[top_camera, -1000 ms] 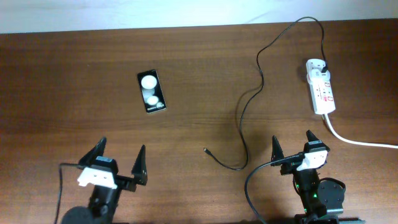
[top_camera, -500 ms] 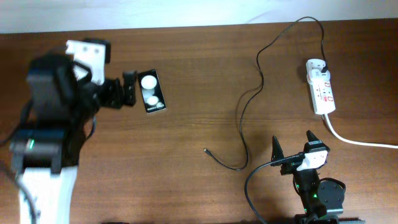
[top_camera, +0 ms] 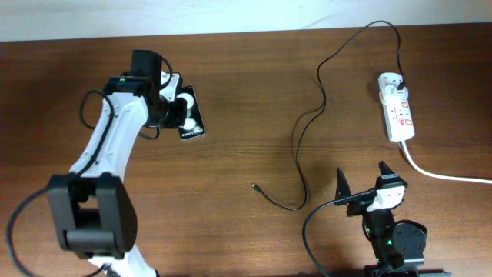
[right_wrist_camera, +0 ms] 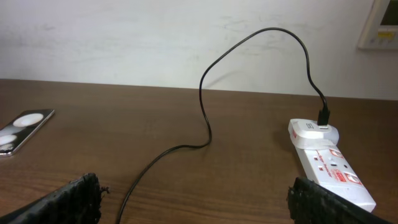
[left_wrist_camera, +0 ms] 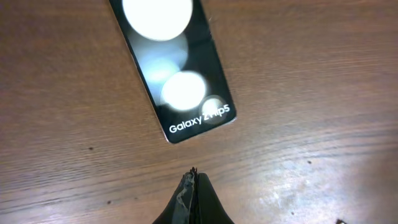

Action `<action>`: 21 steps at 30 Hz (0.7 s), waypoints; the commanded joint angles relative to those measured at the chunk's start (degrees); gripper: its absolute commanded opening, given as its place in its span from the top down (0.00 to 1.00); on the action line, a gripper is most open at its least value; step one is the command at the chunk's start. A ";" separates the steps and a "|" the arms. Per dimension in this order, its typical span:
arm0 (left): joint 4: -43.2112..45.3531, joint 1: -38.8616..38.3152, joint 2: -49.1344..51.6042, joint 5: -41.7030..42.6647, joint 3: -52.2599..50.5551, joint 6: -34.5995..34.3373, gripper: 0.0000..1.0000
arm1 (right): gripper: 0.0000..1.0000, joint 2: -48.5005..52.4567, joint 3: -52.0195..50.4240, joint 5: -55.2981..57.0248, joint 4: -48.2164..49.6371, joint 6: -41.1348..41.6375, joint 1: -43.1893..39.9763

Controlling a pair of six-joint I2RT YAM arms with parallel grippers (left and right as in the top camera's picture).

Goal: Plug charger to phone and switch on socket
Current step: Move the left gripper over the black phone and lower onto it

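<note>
While our left end effector (left_wrist_camera: pixel 194 180) hangs pinched closed, empty, just beside the phone (top_camera: pixel 190 115), far left on the bench (top_camera: pixel 246 77), our right end effector (top_camera: pixel 361 171) gapes wide, empty, near right, charger (top_camera: pixel 307 127) plugged into the socket (top_camera: pixel 397 108) far right, tip well apart from phone.

- Brown wooden table (top_camera: pixel 231 69).
- Phone (left_wrist_camera: pixel 177 74) lies flat, just ahead of the left pincer (left_wrist_camera: pixel 194 177).
- Charger (right_wrist_camera: pixel 201 93) winds ahead-left of the right pincer (top_camera: pixel 361 173).
- Socket (top_camera: pixel 400 115) lies ahead-right of it.
</note>
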 commanded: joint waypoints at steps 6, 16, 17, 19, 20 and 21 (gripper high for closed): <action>5.86 -0.02 9.11 -4.37 0.68 -10.71 0.98 | 0.01 -0.42 -0.26 -0.48 -0.28 0.09 -0.22; 15.41 -3.04 9.75 -10.38 0.63 -12.17 0.46 | 0.01 -0.42 -0.26 -0.48 -0.28 0.09 -0.22; 16.20 -3.72 10.14 -10.47 0.63 -12.20 0.26 | 0.01 -0.42 -0.26 -0.48 -0.28 0.09 -0.22; 17.66 -4.55 11.82 -10.82 0.63 -12.20 0.01 | 0.01 -0.42 -0.26 -0.48 -0.28 0.09 -0.22; 17.81 -4.61 12.66 -10.82 0.63 -12.20 0.01 | 0.01 -0.42 -0.26 -0.48 -0.28 0.09 -0.22; 17.99 -4.61 14.10 -10.82 0.63 -12.20 0.01 | 0.01 -0.42 -0.26 -0.48 -0.28 0.09 -0.22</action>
